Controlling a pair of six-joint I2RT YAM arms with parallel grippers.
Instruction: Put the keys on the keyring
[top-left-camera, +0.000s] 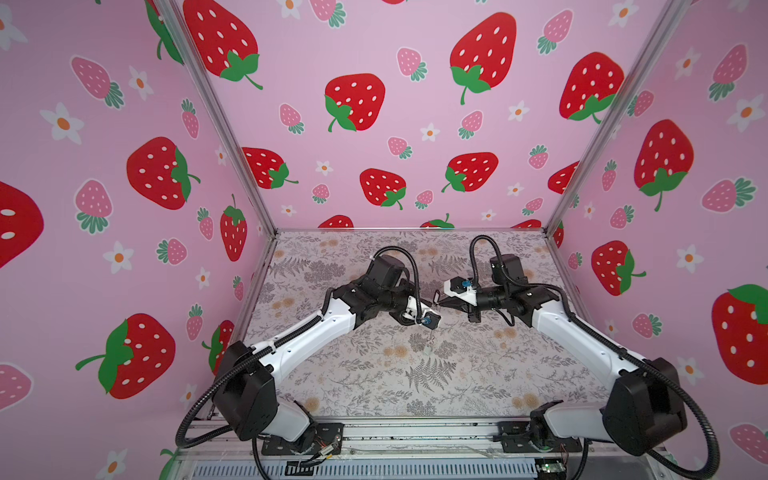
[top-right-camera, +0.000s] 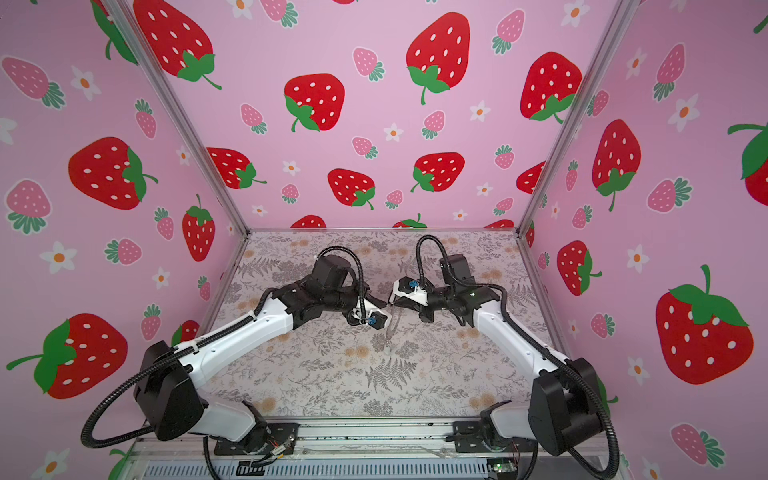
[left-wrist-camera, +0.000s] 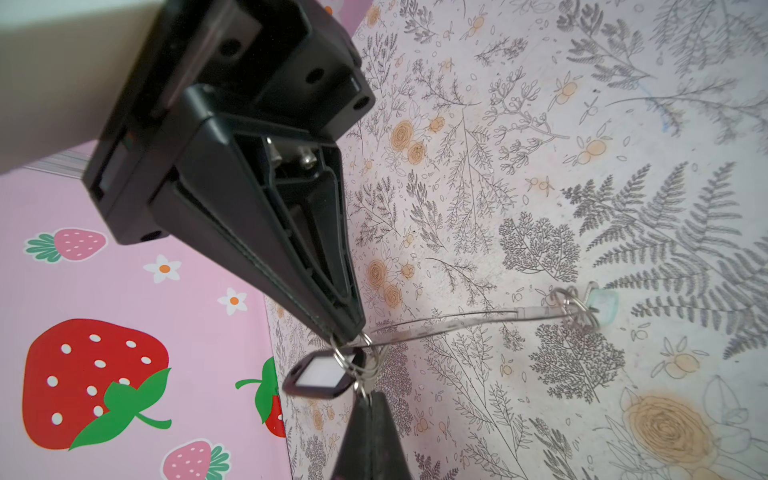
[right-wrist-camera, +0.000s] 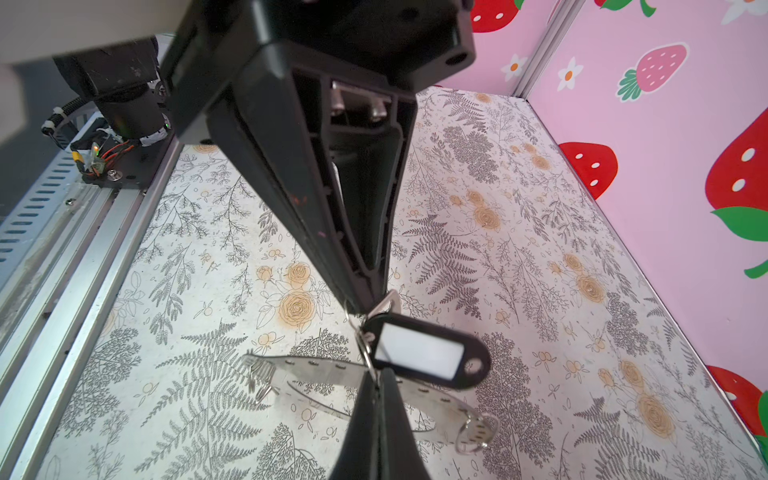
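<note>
The flat silvery-grey metal keyring (right-wrist-camera: 316, 368) is clenched over the bench (right-wrist-camera: 208, 249) by the right pincer (right-wrist-camera: 376, 380); just beside its rim, the black-rimmed white-centred oval tag (right-wrist-camera: 419, 351) is clenched by the left pincer (right-wrist-camera: 365, 305)

The left arm (top-left-camera: 307, 332) rises from its base at the near left, folds at the elbow and reaches inward and forward to the middle. The right arm (top-left-camera: 552, 324) mirrors it from the near right. Both forearms slope toward each other, so the two grippers meet almost tip to tip at the centre. The left gripper (top-left-camera: 435, 308) has its jaws pressed together with no gap showing. The right gripper (top-left-camera: 443, 305) is clamped tight too, its tapered jaws closing to a point.
</note>
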